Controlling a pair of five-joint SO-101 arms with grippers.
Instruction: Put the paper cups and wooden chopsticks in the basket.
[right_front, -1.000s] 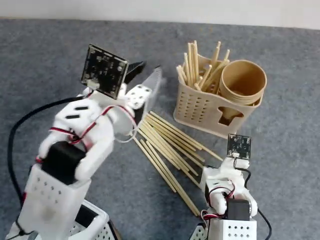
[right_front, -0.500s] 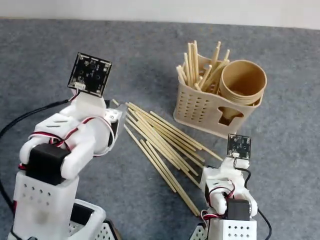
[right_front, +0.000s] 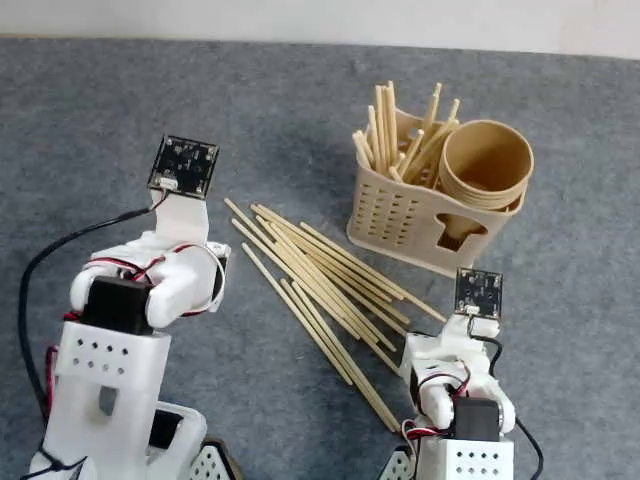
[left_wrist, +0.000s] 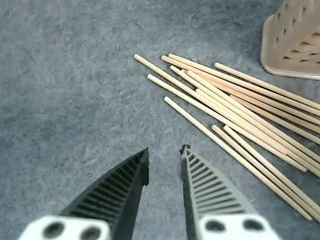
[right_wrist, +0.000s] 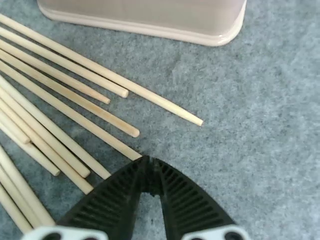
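Left gripper (left_wrist: 164, 149): fingers apart with a narrow gap, nothing between them, tips well above the grey carpet (right_front: 120, 100).
- Loose wooden chopsticks (left_wrist: 235, 115) lie flat just ahead of the tips. The nearest stick end sits ahead of the gap, not touching either finger.
- From there the pile fans away towards the robot's right, sticks roughly parallel and some overlapping.
- Basket (left_wrist: 295, 40) is further ahead and to the right of this gripper, well apart from it. Only a perforated corner shows in the left wrist view.

Right gripper (right_wrist: 150, 161): fingers together tip to tip, holding nothing.
- Chopstick ends lie just ahead of it and to its left. The closest end is right beside the tips; can't tell whether it touches.
- The basket's base wall is straight ahead, just past those stick ends.

High view:
- The basket stands upright, forward of both arms and closer to the right one.
- It holds a stack of paper cups (right_front: 487, 165) in the right-hand part, and a bundle of upright chopsticks (right_front: 400, 130) leaning in the left-hand part.
- The loose pile lies diagonally between the two arms, one end near the left wrist and the other near the right arm's base.

Surface is grey carpet right across. A pale strip of wall (right_front: 300, 20) runs along the far edge.
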